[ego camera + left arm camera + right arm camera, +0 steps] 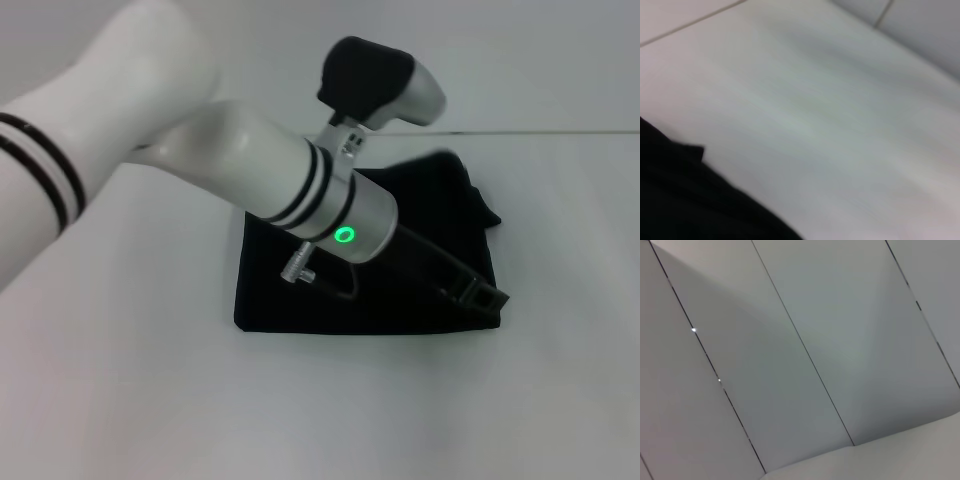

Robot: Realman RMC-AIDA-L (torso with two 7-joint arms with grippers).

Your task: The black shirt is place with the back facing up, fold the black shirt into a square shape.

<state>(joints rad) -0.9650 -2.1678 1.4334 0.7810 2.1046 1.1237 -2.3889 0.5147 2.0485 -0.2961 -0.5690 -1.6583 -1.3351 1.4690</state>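
Note:
The black shirt (300, 300) lies folded into a rough rectangle on the white table (150, 400), with a bunched part at its far right corner (455, 185). My left arm reaches across from the left over the shirt. My left gripper (480, 295) is above the shirt's near right corner, black against black cloth. The left wrist view shows black cloth (685, 200) at one corner and bare white table (840, 125). My right gripper is out of view; its wrist camera sees only grey wall panels (790, 365).
The white table surrounds the shirt on all sides. A seam line (540, 132) runs across the table's far part. My left arm's white forearm (250, 170) hides the shirt's middle in the head view.

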